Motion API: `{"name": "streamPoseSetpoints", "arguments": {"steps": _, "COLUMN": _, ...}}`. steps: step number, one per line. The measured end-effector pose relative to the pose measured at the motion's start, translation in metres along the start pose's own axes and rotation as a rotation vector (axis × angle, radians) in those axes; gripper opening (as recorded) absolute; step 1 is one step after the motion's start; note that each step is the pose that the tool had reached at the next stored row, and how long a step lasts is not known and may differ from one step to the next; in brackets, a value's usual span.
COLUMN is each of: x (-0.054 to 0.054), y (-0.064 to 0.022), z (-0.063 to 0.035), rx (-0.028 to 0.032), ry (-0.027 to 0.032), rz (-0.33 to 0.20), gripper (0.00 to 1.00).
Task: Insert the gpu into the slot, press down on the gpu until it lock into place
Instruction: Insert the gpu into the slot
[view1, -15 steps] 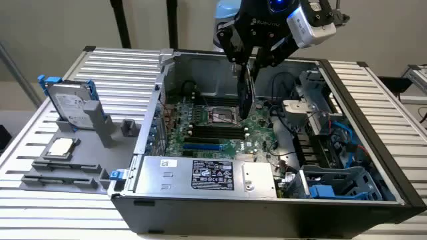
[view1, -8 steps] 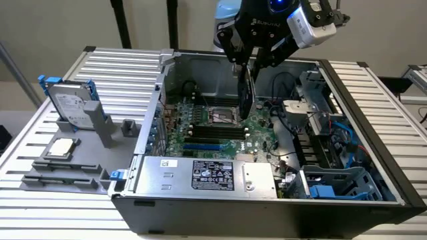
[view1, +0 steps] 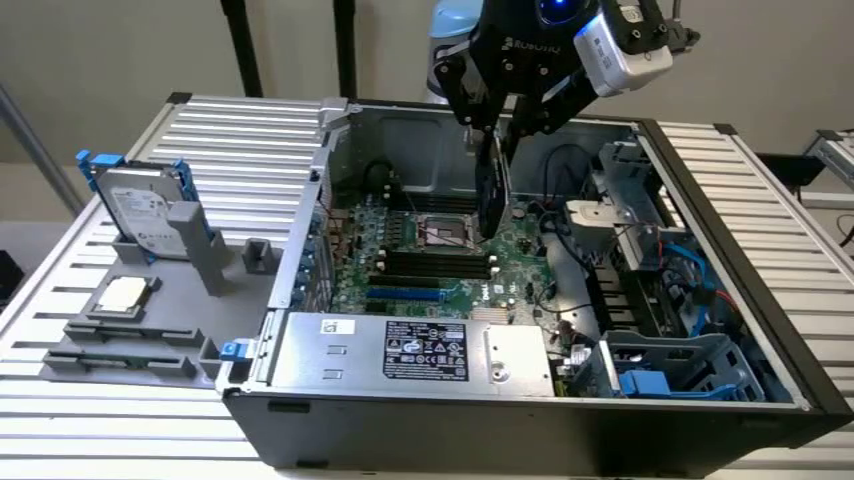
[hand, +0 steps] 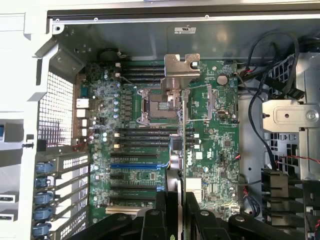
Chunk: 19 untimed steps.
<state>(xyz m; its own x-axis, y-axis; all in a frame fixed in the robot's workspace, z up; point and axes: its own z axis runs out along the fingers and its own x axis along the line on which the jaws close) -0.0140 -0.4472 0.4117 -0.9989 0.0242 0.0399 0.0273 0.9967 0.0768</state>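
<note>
Jaws around gpu (view1: 494, 190), apart from slot (hand: 135, 166)

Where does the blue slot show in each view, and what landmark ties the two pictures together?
Exterior view: the slot lies on the motherboard between the memory slots and the power supply, to the exterior view's left of the gpu held in the end effector.
Wrist view: the slot lies past the memory slots from the CPU socket, to one side of the gpu.
Shared landmark: the CPU socket.
</note>
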Motion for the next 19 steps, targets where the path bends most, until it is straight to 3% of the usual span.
{"name": "streamPoseSetpoints", "arguments": {"steps": 19, "x": -0.0001, "y": -0.0002, "z": 0.003, "rx": 0.0131, "ry": 0.0251, "rz": -0.327, "gripper": 0.27}}
